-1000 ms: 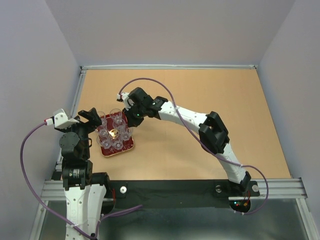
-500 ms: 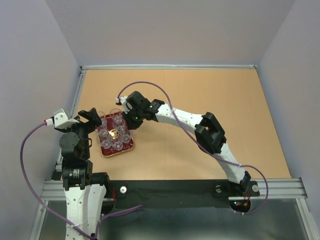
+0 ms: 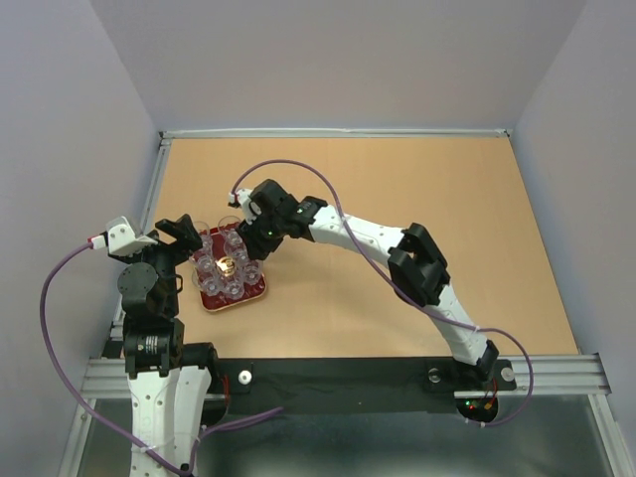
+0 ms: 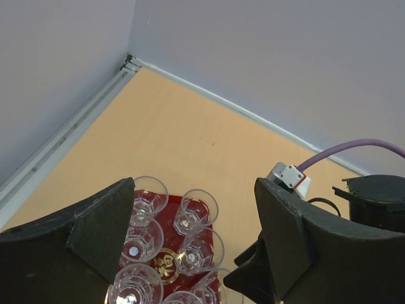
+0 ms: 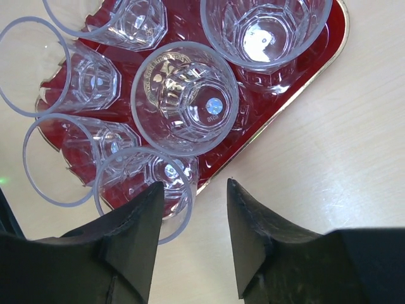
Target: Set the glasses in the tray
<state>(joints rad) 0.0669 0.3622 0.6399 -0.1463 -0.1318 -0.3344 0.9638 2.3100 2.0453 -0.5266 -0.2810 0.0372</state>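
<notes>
The dark red tray (image 3: pixel 211 303) lies at the left of the table with several clear glasses (image 3: pixel 231 266) standing in it. In the right wrist view the tray (image 5: pixel 316 47) fills the top of the frame. My right gripper (image 5: pixel 193 187) is open at its edge. One finger reaches inside the nearest glass (image 5: pixel 149 183), whose rim runs through the gap untouched by the other finger. My left gripper (image 4: pixel 195 183) hovers open above the tray (image 4: pixel 171 202) and glasses (image 4: pixel 190 218), holding nothing.
The right arm (image 3: pixel 378 238) arches across the middle of the tan table (image 3: pixel 447 199). A metal rail (image 4: pixel 63 136) runs along the left edge just beyond the tray, with grey walls close behind. A purple cable (image 3: pixel 298 169) loops over the right wrist.
My right gripper has opened from shut, letting go of the glass at the tray's edge, and its wrist has shifted slightly. The left arm has not moved.
</notes>
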